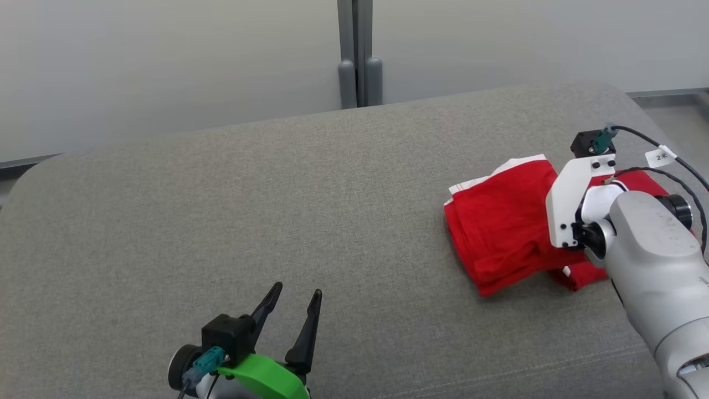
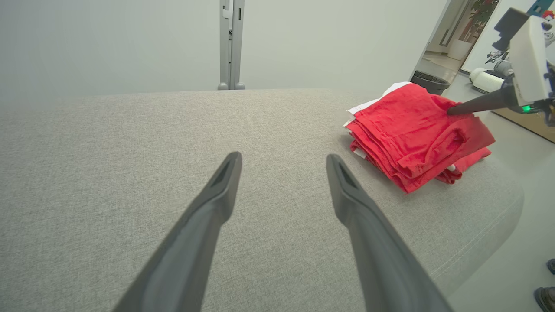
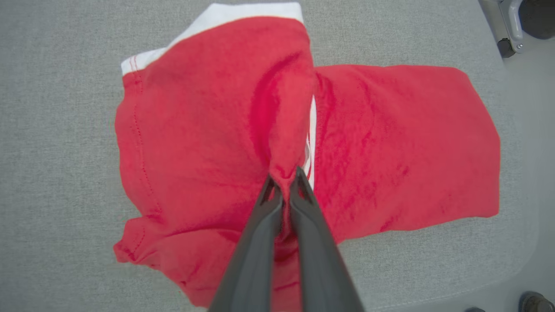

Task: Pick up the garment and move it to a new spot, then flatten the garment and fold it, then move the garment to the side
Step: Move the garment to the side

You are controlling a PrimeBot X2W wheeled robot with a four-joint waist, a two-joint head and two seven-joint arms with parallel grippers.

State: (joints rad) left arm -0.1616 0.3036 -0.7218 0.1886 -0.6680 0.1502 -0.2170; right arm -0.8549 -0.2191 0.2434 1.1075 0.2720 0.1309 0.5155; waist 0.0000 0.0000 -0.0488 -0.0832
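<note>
The left claw (image 1: 296,291) hung released; the right claw (image 3: 284,177) pinched the folded red garment (image 1: 498,221), so only the sideways move seemed left.

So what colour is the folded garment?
Red folded garment, white edge; best in right wrist view.

Grey fabric bench (image 1: 221,194), grey post (image 1: 359,55) behind it, pale wall (image 1: 166,55), dark bin (image 2: 427,81)

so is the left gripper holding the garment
No, the left gripper hangs open above the bare cushion, while the garment lies off to its side, pinched by the right gripper.
</note>
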